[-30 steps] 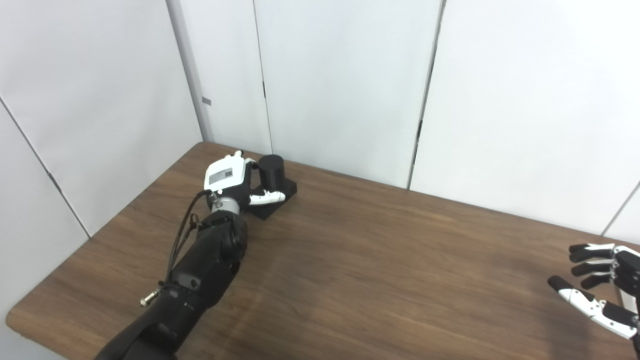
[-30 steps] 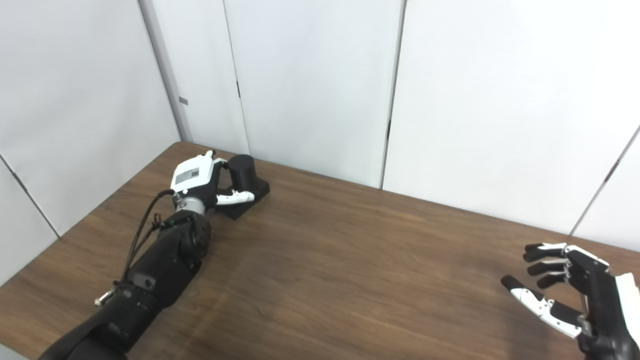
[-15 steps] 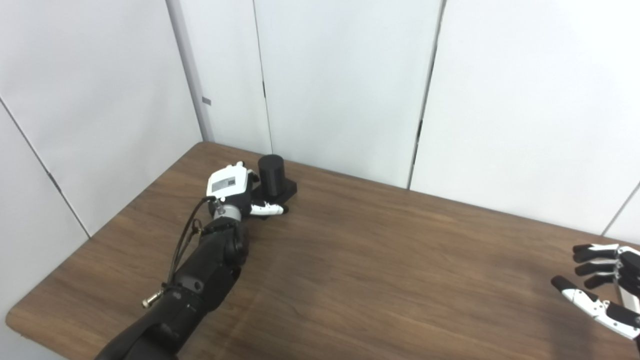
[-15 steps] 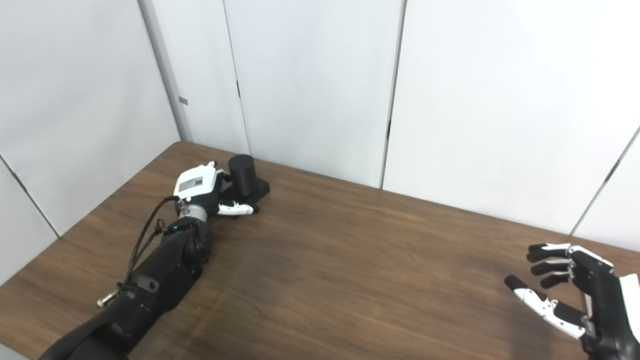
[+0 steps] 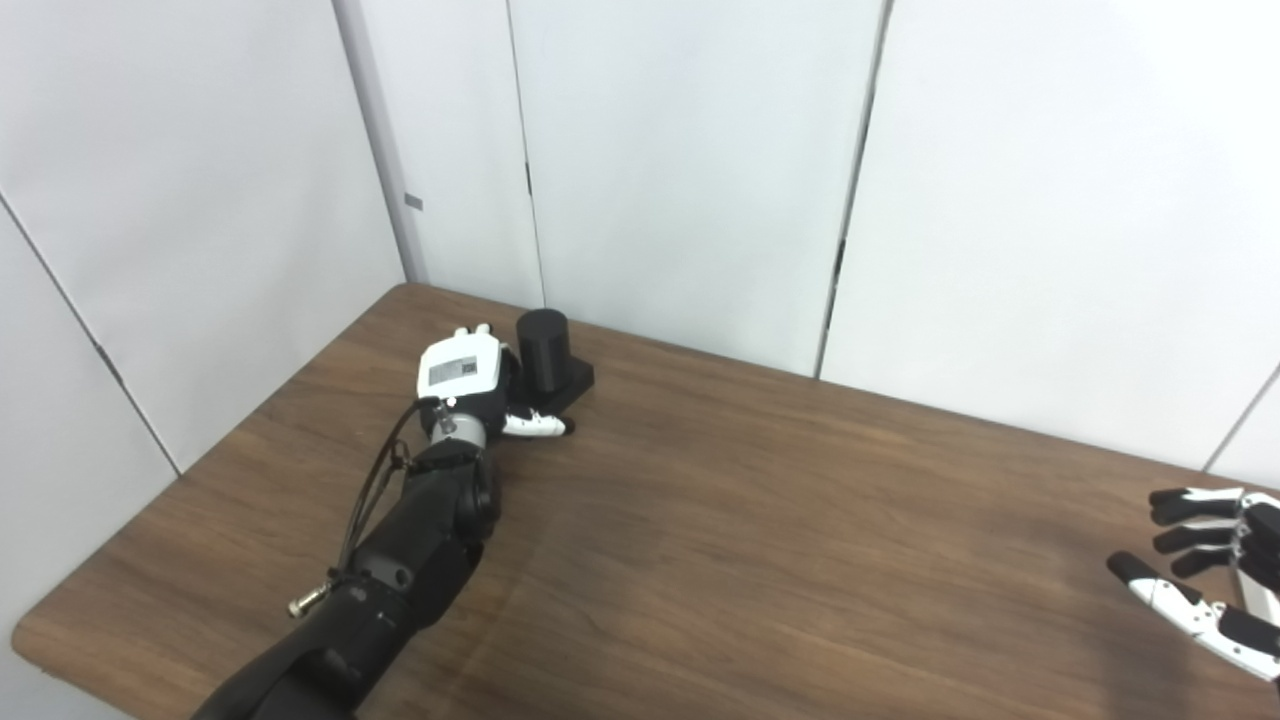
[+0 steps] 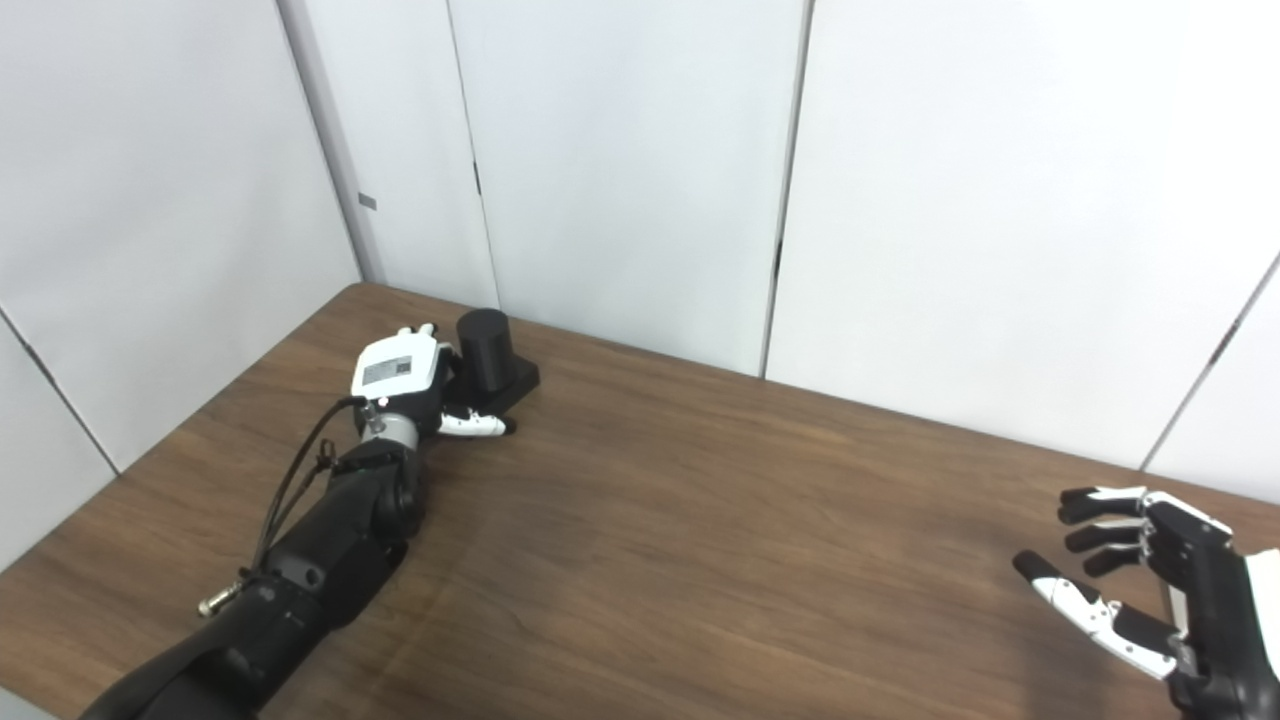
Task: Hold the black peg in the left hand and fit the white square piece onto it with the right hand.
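A black round peg (image 5: 544, 343) stands upright on its black square base (image 5: 572, 377) near the table's far left corner. My left hand (image 5: 463, 375) rests low on the table against the base's left side. Its thumb (image 5: 536, 427) stretches out along the front of the base, and its other fingers are mostly hidden behind the back of the hand. My right hand (image 6: 1150, 585) hovers open over the table's right end, fingers spread and holding nothing. No white square piece shows in either view.
The brown wooden table (image 5: 760, 520) runs from the left corner to the right edge of the picture. White wall panels (image 5: 680, 170) stand close behind the peg. My left forearm (image 5: 400, 560) lies diagonally over the table's left part.
My left hand has sunk lower and tucked closer to the peg's base, its thumb now nearer the table. The right hand has stayed almost in place. The peg has not moved.
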Motion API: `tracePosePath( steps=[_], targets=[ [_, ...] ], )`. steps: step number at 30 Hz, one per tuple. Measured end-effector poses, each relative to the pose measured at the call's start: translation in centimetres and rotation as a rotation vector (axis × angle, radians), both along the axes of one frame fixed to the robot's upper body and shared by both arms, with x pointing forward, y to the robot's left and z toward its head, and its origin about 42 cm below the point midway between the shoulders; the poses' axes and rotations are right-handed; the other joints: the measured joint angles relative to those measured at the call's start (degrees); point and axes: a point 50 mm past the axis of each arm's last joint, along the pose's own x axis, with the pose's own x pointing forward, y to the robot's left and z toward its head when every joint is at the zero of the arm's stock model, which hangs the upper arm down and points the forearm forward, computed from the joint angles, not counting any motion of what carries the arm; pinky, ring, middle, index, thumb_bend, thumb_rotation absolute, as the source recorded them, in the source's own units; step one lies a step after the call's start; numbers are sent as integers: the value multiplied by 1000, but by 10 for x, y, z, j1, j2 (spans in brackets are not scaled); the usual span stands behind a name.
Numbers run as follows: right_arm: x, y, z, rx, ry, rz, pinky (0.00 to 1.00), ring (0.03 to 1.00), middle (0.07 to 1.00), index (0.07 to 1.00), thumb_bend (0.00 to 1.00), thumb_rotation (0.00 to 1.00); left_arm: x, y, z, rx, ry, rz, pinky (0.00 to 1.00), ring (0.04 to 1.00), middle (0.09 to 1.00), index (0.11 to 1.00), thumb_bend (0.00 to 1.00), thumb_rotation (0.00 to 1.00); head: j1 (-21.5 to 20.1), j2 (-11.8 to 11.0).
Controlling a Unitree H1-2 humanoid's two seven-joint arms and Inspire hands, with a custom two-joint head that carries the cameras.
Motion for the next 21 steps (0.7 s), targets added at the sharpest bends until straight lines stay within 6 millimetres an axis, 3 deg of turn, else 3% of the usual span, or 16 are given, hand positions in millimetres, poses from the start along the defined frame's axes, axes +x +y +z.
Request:
tracePosePath(
  steps=[12,21],
  targets=[
    [0,-3,1,-10,-6,3,402,516,632,491,498,113,-3,7,10,9,20,14,839,963,942,665,944,492,3,4],
    [0,-6,2,-12,-9,2,391,502,616,490,498,113,-7,10,5,6,27,24,839,944,930,647,860,406,-4,2]
  ],
)
